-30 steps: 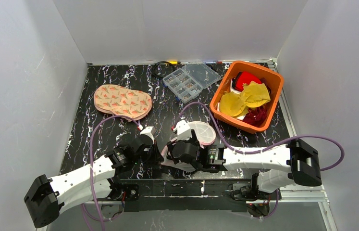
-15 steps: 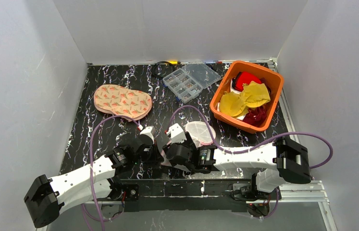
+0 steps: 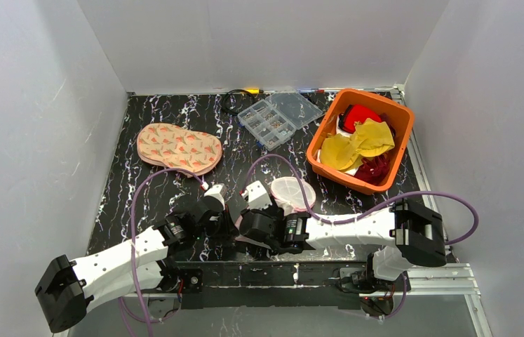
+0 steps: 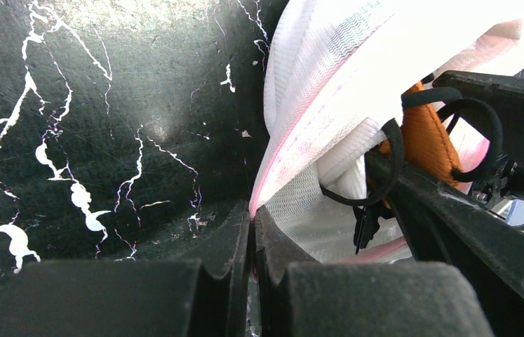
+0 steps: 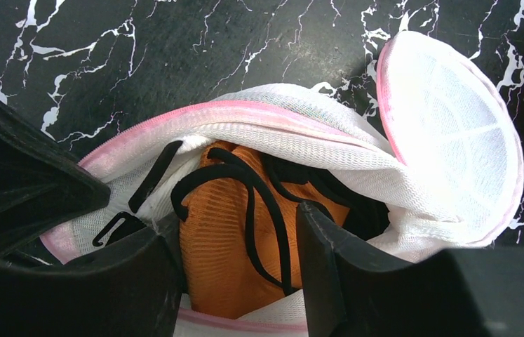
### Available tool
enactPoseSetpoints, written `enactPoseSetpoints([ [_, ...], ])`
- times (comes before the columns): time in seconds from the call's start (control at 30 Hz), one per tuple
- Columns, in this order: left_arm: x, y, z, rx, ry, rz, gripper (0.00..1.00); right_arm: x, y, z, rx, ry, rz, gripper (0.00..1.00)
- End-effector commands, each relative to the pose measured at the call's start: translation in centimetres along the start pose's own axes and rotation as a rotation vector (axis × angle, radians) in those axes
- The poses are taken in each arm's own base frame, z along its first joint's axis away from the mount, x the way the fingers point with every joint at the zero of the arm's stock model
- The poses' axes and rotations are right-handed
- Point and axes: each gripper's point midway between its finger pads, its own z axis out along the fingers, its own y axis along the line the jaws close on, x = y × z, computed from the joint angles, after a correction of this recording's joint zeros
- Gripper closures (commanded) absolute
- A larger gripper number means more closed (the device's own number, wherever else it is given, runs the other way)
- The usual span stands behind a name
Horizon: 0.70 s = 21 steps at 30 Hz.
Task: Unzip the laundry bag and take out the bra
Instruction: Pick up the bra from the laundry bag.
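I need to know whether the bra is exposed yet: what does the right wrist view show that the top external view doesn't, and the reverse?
Only the right wrist view: the orange bra with black straps, inside the unzipped white mesh laundry bag with pink zip rim, between the right gripper fingers. Only the top view: the orange plastic bin, the clear plastic compartment box, the patterned oval pad. Both: the bag's round ribbed flap and the black marbled table.
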Motion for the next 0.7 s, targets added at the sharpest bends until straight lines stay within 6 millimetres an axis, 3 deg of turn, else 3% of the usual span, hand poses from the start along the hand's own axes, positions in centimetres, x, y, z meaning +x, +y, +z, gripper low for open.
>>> enactPoseSetpoints([
  [0.0, 0.2, 0.3, -0.3, 0.0, 0.005, 0.004, 1.0, -0.8, 0.3, -0.1, 0.001, -0.017, 0.001, 0.39],
  [0.1, 0.2, 0.2, -0.3, 0.001, 0.004, 0.004, 1.0, -0.3, 0.5, 0.2, 0.011, 0.014, -0.032, 0.44],
  [0.27, 0.1, 0.3, -0.4, -0.001, 0.001, 0.003, 1.0, -0.6, -0.1, -0.1, 0.039, 0.009, -0.027, 0.68],
  [0.47, -0.5, -0.2, -0.8, 0.004, -0.011, 0.008, 1.0, -2.8, -0.8, -2.2, 0.014, -0.024, -0.008, 0.99],
  [0.67, -2.0, -1.6, -1.5, 0.025, -0.039, 0.026, 1.0, -5.4, -0.2, -5.0, -0.124, -0.065, -0.038, 0.99],
])
